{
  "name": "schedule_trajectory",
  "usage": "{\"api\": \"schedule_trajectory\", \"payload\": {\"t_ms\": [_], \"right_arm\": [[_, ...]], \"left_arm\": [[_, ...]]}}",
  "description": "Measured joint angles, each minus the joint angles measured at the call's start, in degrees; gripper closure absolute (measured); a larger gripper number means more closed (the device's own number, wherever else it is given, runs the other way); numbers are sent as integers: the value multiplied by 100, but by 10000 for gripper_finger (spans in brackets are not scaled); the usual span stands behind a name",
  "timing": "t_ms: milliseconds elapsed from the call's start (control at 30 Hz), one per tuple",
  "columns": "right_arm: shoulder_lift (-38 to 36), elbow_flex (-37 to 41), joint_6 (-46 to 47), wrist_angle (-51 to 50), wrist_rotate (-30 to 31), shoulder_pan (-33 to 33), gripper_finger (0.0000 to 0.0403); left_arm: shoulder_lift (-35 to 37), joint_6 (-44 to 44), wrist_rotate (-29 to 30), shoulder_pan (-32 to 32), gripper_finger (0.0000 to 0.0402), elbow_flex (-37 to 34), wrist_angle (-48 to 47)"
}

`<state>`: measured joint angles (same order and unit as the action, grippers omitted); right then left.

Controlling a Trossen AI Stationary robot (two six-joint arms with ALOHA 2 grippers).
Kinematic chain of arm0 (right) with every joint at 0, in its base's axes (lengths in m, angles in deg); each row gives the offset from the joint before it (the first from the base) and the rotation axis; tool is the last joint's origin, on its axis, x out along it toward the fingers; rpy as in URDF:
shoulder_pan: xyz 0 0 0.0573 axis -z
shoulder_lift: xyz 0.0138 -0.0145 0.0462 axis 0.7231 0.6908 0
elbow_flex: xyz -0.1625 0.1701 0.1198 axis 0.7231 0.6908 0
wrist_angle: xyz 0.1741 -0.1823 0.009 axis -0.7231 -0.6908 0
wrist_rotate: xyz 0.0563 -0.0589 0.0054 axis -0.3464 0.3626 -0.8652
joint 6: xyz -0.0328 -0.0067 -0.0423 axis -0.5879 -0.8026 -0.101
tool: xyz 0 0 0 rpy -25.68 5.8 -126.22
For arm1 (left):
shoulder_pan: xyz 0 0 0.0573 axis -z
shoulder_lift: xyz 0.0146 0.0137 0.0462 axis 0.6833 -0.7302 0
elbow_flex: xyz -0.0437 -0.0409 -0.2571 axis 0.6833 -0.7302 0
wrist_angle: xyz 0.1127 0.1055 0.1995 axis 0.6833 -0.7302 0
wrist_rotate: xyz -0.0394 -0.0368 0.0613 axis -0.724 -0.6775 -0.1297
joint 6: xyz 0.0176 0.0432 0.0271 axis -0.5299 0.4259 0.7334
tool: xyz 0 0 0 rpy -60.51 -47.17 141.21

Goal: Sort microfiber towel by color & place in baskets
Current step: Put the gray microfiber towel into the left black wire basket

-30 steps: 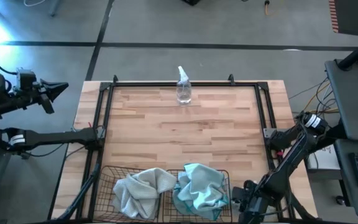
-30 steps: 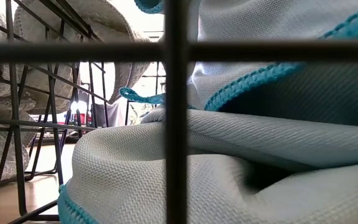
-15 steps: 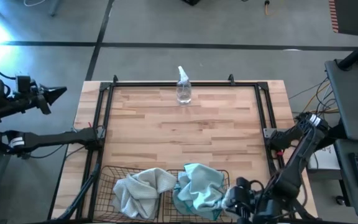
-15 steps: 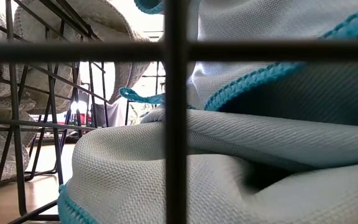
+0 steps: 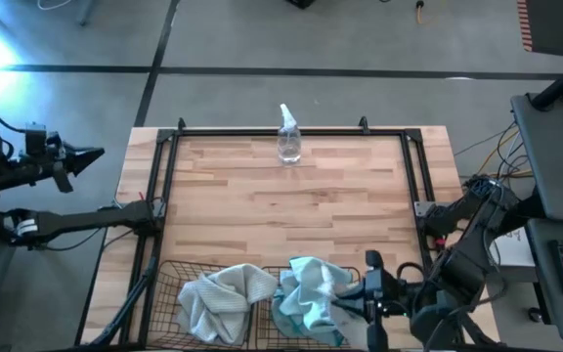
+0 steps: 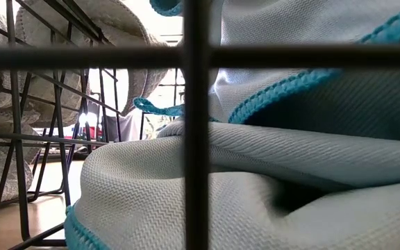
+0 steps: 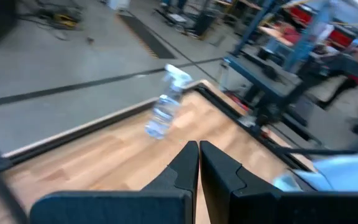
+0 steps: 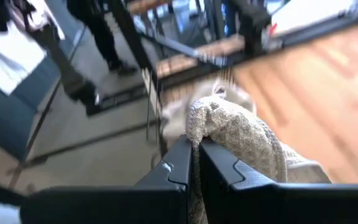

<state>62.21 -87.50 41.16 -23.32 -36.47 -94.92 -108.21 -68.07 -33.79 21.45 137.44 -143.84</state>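
In the high view two black wire baskets sit side by side at the table's near edge. The left basket (image 5: pixel 169 293) holds pale grey-white towels (image 5: pixel 221 298), the right basket (image 5: pixel 358 277) light blue towels (image 5: pixel 306 293). The low view looks through the mesh (image 6: pixel 195 125) at blue-hemmed cloth (image 6: pixel 290 187), with grey-white cloth (image 6: pixel 40 90) behind. My right gripper (image 5: pixel 345 293) is shut above the blue heap's right side; its wrist view shows cloth (image 8: pixel 241 143) caught between the fingertips (image 8: pixel 194 146). My left gripper (image 5: pixel 94 154) waits shut beyond the table's left edge (image 7: pixel 197 146). My right gripper's shut fingertips (image 8: pixel 182 149) are well above the right side of the light blue towel heap (image 8: pixel 213 121), coming from the table's right. The heap lies in the right basket. Cloth is caught between the fingers.
A clear spray bottle (image 5: pixel 288 137) stands upright at the middle of the table's far edge, also seen in the left wrist view (image 7: pixel 161 112). A black metal frame (image 5: pixel 262 131) runs round the wooden tabletop. Bare wood (image 5: pixel 291 210) lies between the bottle and the baskets.
My right gripper has risen steeply from the right basket, lifting a cloth. My left gripper has drifted a little farther off the table's left side and toward the near edge.
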Motion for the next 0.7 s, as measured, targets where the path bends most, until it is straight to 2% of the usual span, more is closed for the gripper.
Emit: {"api": "schedule_trajectory", "payload": {"t_ms": [167,267,533,700], "right_arm": [[30,-323,-688,506,186,330,390],[137,-546,-969,685,191,536,390],[605,-1174,-1720,911,178,997,390],[940,-1455,-2265,1524,168,1310,390]], "left_arm": [[79,4,-708,0,402,0,25],[86,36,-907,0,402,0,196],[99,264,-1467,-2,402,-30,1094],[99,269,-1937,-1,402,-165,1741]]}}
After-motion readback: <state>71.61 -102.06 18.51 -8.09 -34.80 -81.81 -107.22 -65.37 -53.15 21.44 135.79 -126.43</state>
